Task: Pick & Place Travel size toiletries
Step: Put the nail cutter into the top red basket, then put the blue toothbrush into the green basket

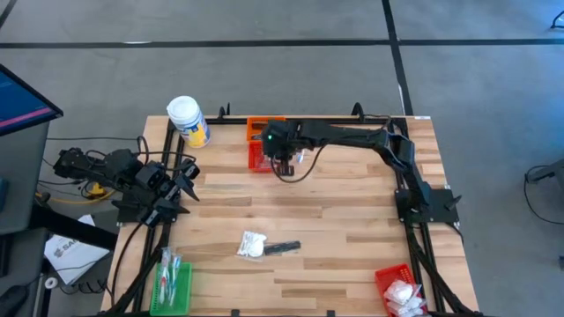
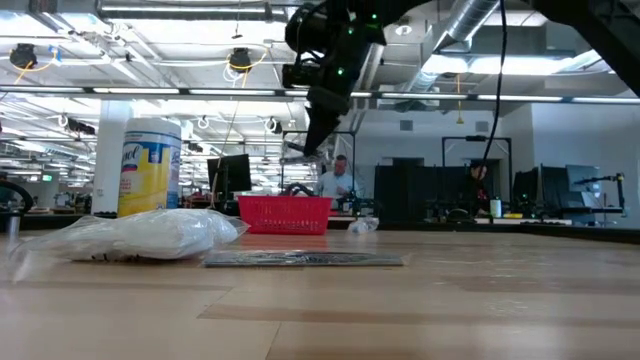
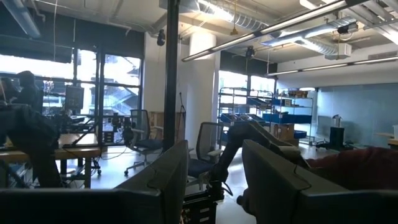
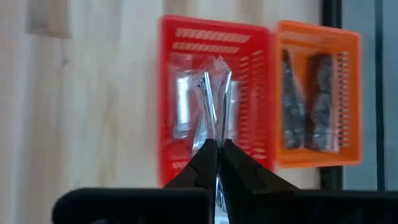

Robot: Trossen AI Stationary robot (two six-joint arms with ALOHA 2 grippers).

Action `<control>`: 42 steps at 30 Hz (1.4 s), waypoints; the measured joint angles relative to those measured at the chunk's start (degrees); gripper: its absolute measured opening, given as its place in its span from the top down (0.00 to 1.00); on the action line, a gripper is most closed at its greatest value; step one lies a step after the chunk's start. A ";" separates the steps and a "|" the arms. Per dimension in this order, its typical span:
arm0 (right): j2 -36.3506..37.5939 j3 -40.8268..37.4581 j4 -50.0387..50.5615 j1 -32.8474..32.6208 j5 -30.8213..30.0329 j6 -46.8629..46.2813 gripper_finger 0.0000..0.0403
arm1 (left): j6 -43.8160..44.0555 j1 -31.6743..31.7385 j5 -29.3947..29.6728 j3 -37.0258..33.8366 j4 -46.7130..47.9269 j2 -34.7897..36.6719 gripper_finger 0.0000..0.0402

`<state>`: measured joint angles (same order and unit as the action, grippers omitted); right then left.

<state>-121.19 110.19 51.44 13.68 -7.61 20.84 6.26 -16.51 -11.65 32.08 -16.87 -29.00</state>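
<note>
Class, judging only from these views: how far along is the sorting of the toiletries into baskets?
Done: the orange basket, green basket and near red basket already hold items. In hand: the right gripper, above the far red basket, is shut on a clear sachet. Left: a white packet and a dark tube lie mid-table. The left gripper waits at the left edge.

Bare tabletop (image 1: 344,220) beyond white packet (image 1: 252,245)
</note>
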 joint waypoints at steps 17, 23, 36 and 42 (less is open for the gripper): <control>-5.07 0.11 -8.69 2.53 3.72 0.35 1.00 | 0.00 -0.01 0.00 0.00 0.14 0.01 0.63; -9.13 -0.04 -6.03 2.57 2.28 1.66 1.00 | 0.00 -0.02 -0.01 0.00 0.20 0.00 0.63; -9.35 0.00 -6.29 2.97 1.32 2.23 0.89 | 0.00 -0.02 0.00 0.00 0.18 0.00 0.63; -9.35 0.00 -7.48 2.95 1.13 2.22 0.80 | 0.00 -0.02 -0.01 0.00 0.18 0.00 0.63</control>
<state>-130.54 110.19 43.96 16.62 -6.48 23.06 6.26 -16.53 -11.66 32.08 -16.69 -28.99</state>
